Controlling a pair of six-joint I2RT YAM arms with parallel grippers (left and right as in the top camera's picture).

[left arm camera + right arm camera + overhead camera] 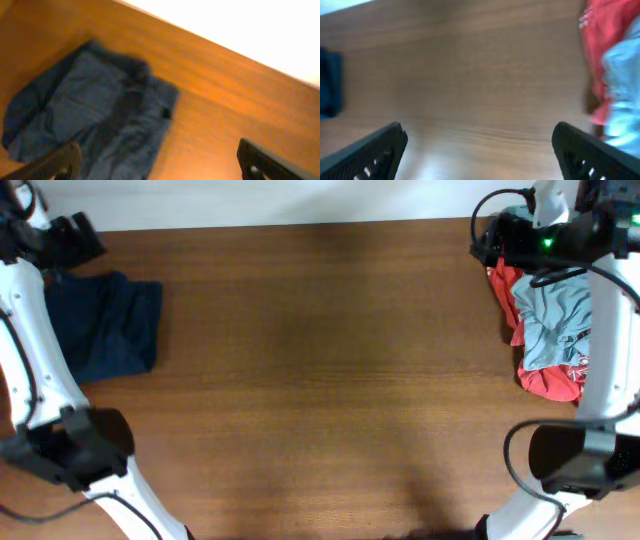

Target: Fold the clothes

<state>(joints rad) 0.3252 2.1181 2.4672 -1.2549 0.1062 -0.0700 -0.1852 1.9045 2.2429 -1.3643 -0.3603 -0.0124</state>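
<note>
A folded dark navy garment [105, 325] lies at the table's far left; it also shows in the left wrist view [95, 115]. A pile of a red garment [550, 380] and a light blue garment [555, 315] sits at the far right, and shows at the right edge of the right wrist view [615, 55]. My left gripper [160, 165] is open and empty, held above the navy garment near the back left corner [75, 240]. My right gripper [477, 150] is open and empty, above bare table near the back right corner [495, 240].
The brown wooden table [320, 380] spans the view, with a white wall edge along its back. Both arm bases stand at the front corners, left [70, 450] and right [580, 460]. Black cables loop near the right base.
</note>
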